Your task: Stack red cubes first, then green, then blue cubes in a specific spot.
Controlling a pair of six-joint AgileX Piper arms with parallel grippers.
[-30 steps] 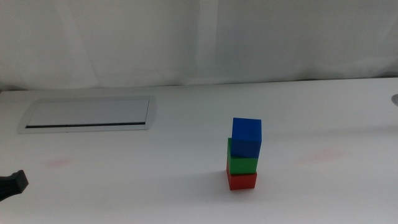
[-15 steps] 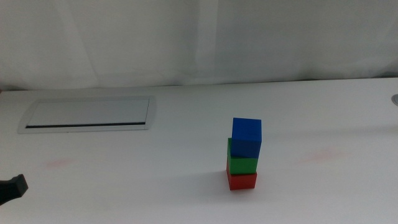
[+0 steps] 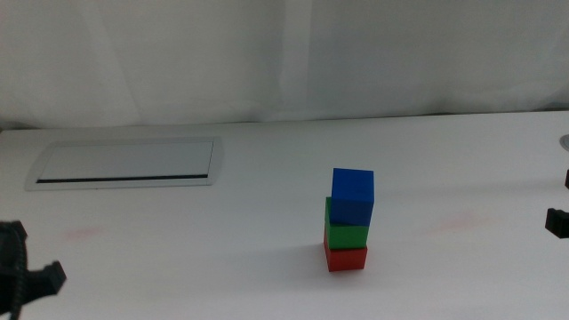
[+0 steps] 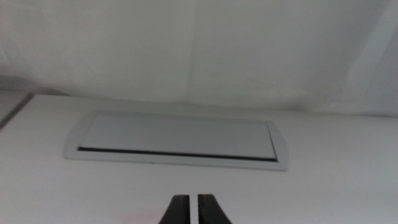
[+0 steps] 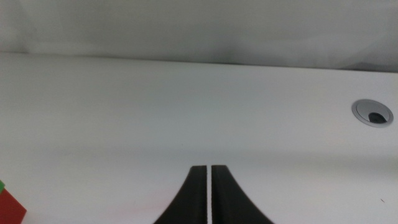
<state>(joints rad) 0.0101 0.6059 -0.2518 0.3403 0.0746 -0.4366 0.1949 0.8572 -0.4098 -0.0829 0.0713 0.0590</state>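
A stack of three stands on the white tabletop right of centre in the middle view: the red cube (image 3: 346, 258) at the bottom, the green cube (image 3: 346, 233) on it, the blue cube (image 3: 353, 196) on top, turned slightly. Neither gripper touches the stack. My left gripper (image 3: 36, 283) shows at the bottom left corner, far from the cubes; in its wrist view the left gripper (image 4: 194, 210) is shut and holds nothing. My right gripper (image 3: 558, 222) shows at the right edge; its wrist view shows the right gripper (image 5: 209, 193) shut, with a corner of the red cube (image 5: 11, 206) at the picture's edge.
A grey-framed rectangular plate (image 3: 124, 164) lies at the back left, also seen as the plate (image 4: 177, 139) in the left wrist view. A round grey grommet (image 5: 372, 113) sits at the table's far right. Faint pink smudges (image 3: 86, 233) mark the tabletop.
The left gripper has shifted to the right at the bottom left, with more of it in view. The right gripper has come into view at the right edge. The stack has not moved.
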